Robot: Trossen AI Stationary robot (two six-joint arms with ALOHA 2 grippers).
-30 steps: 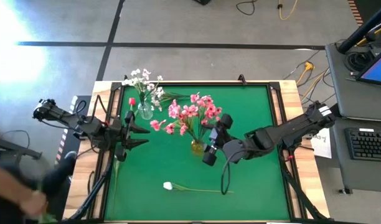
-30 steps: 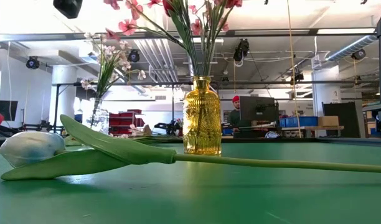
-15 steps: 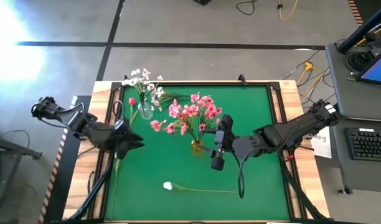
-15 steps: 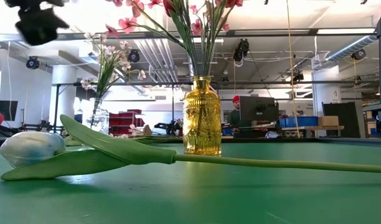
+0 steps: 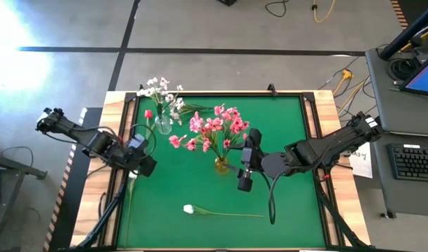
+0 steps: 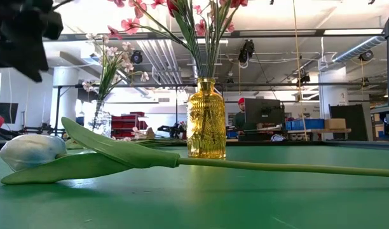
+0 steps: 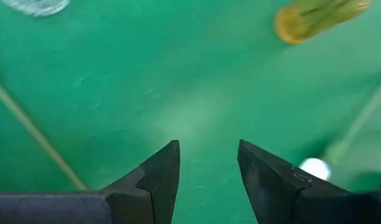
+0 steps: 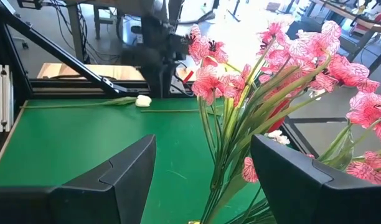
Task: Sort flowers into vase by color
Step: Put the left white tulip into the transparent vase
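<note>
The left gripper [image 5: 150, 166] hovers empty over the mat's left edge, jaws partly apart. The right gripper [image 5: 243, 183], wide and empty, sits beside the yellow vase [image 5: 221, 165] of pink blossom sprays [image 5: 215, 128].

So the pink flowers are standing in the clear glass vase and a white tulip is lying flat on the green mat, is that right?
Not quite. The pink flowers stand in the yellow vase, as the low view shows; the clear vase holds the small white sprays. The white tulip does lie flat on the green mat.
</note>
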